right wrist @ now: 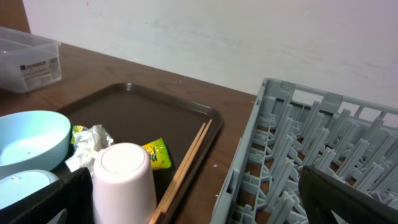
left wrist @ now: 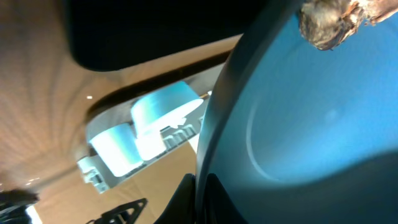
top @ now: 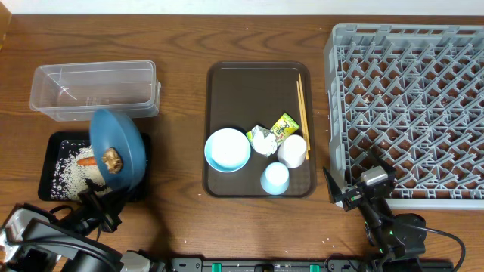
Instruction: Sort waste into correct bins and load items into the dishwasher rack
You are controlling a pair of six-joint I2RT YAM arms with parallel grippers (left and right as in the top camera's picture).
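My left gripper (top: 102,198) (left wrist: 200,200) is shut on the rim of the dark blue plate (top: 117,147) (left wrist: 298,124). The plate is held tilted steeply over the black tray (top: 54,143), which holds rice (top: 72,172) and a carrot (top: 87,160). A brown food lump (top: 113,159) (left wrist: 329,22) clings to the plate's face. My right gripper (top: 352,193) (right wrist: 205,211) stands open and empty between the brown serving tray and the grey rack (top: 408,113) (right wrist: 298,155). The clear tub (top: 94,89) is empty.
The brown serving tray (top: 227,83) holds a pale blue bowl (top: 227,149), a pale blue cup (top: 274,177), a whitish cup (top: 293,149) (right wrist: 122,180), crumpled paper (top: 262,140), a green-yellow wrapper (top: 285,126) (right wrist: 155,152) and chopsticks (top: 302,113) (right wrist: 186,168).
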